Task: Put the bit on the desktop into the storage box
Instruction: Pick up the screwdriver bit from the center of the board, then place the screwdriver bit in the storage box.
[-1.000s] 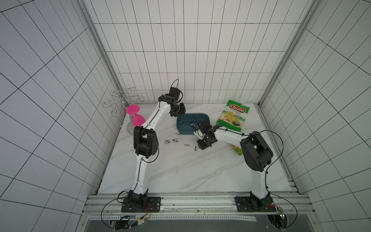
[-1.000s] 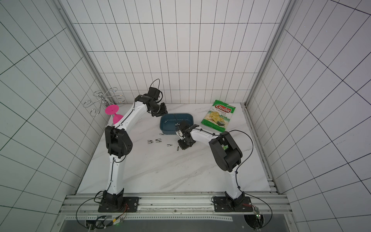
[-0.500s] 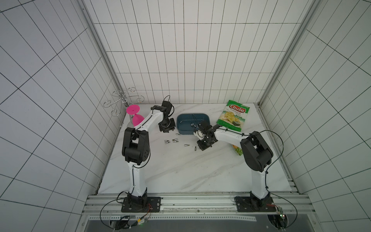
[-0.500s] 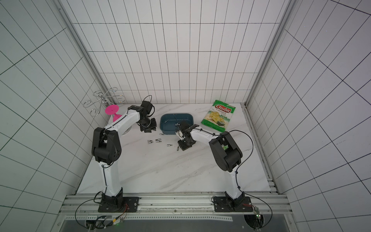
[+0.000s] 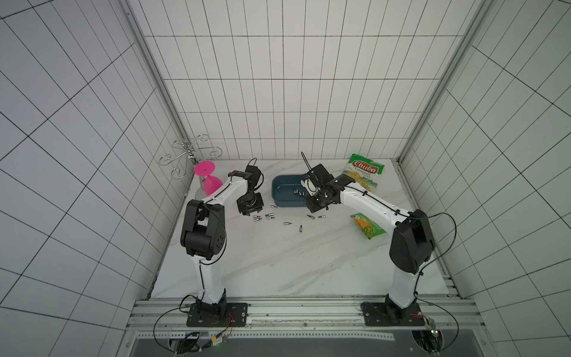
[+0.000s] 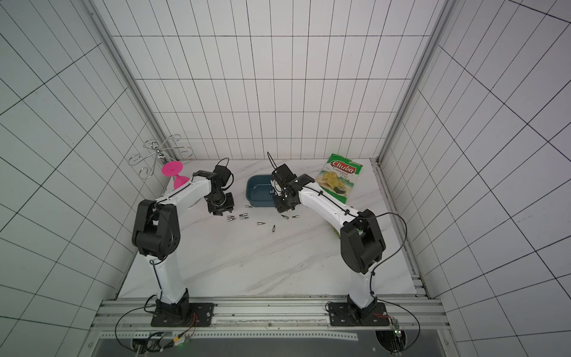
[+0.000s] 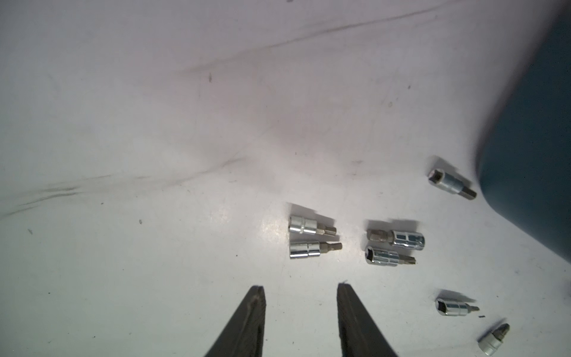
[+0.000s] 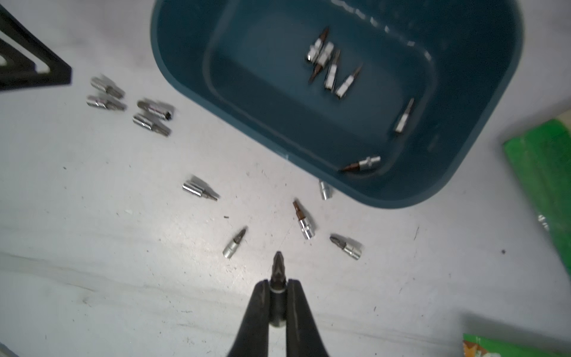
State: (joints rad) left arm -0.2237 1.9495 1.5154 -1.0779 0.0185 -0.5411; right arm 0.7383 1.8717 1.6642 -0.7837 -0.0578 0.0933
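My right gripper (image 8: 278,282) is pinched closed on a small silver bit (image 8: 278,266), and the bit's dark tip pokes out past my fingertips. I hold it above the white marble worktop (image 8: 123,278), just short of the near wall of the dark teal storage box (image 8: 182,74). Several stored bits (image 8: 327,65) lie inside the box, most in a cluster and two apart along its walls. More loose bits (image 8: 304,224) are scattered on the worktop beside the box. One of them lies right against its outer wall. My left gripper (image 7: 299,290) has its jaws partly apart with nothing between them. It hangs low over the worktop, near a pair of bits (image 7: 304,249) lying side by side.
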